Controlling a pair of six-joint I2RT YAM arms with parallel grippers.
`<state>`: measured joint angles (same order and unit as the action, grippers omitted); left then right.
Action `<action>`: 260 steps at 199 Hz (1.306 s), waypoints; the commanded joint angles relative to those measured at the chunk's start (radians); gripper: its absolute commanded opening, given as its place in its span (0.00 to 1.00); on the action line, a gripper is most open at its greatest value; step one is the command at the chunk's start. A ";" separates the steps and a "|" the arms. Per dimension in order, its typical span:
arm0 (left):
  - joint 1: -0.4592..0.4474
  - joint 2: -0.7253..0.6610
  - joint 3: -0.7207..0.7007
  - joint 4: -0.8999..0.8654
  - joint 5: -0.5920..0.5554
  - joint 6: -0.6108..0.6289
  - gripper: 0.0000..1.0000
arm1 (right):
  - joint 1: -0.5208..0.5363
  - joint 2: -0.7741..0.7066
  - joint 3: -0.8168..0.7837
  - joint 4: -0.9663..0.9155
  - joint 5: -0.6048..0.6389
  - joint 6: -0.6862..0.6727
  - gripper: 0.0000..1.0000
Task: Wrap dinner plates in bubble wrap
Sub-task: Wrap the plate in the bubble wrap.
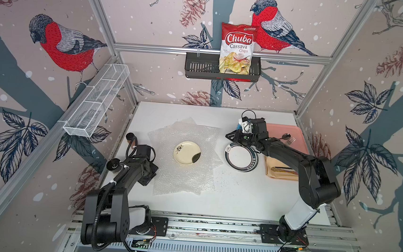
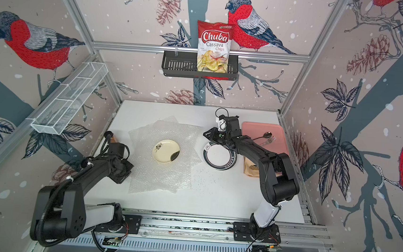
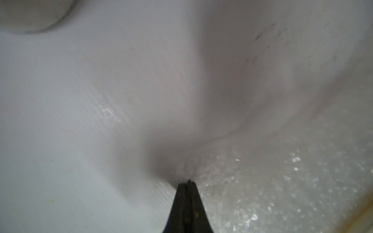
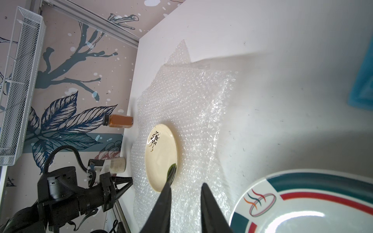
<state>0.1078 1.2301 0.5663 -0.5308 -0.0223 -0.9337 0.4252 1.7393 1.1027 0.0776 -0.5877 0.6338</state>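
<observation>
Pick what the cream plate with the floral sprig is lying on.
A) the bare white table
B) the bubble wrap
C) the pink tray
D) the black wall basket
B: in a top view the cream plate lies in the middle of the spread bubble wrap, well apart from the pink tray.

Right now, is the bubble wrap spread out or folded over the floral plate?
Spread. The bubble wrap lies open beneath the floral plate, whose face is fully uncovered; the left gripper is shut on one edge of the wrap.
</observation>
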 commanded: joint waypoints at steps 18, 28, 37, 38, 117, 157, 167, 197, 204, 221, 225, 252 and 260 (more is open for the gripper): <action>-0.001 -0.046 0.049 0.015 0.012 0.040 0.00 | 0.001 0.010 0.000 0.025 -0.023 -0.012 0.27; -0.001 -0.054 0.062 0.013 0.016 0.043 0.00 | 0.001 0.014 0.002 0.027 -0.025 -0.011 0.27; -0.001 -0.062 0.070 0.022 0.023 0.049 0.00 | 0.001 0.015 0.003 0.027 -0.026 -0.011 0.27; -0.001 -0.063 0.070 0.022 0.024 0.050 0.00 | 0.002 0.015 0.002 0.026 -0.026 -0.011 0.27; -0.156 0.037 0.164 0.302 0.197 0.057 0.00 | 0.007 0.037 0.011 0.022 -0.031 -0.016 0.27; -0.280 0.181 0.288 0.367 0.191 0.045 0.00 | 0.023 0.042 0.019 0.001 -0.021 -0.022 0.27; -0.295 0.220 0.310 0.387 0.196 0.044 0.00 | 0.028 0.046 0.019 -0.001 -0.018 -0.022 0.28; -0.343 0.351 0.382 0.417 0.192 0.048 0.00 | 0.049 0.057 0.036 -0.024 -0.012 -0.032 0.28; -0.352 0.377 0.393 0.418 0.190 0.049 0.00 | 0.056 0.056 0.040 -0.033 -0.008 -0.039 0.29; -0.356 0.426 0.390 0.447 0.207 0.039 0.00 | 0.084 0.051 0.052 -0.073 0.006 -0.076 0.30; -0.354 0.437 0.388 0.454 0.211 0.037 0.00 | 0.091 0.048 0.055 -0.080 0.010 -0.088 0.31; -0.355 0.480 0.370 0.500 0.233 0.030 0.00 | 0.169 0.018 0.057 -0.147 0.064 -0.206 0.50; -0.354 0.496 0.372 0.503 0.242 0.033 0.00 | 0.200 0.012 0.058 -0.177 0.094 -0.250 0.55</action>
<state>-0.2462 1.6970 0.9409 -0.0902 0.1913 -0.8917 0.5636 1.7767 1.1515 -0.0177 -0.5632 0.5259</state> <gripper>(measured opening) 0.033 0.506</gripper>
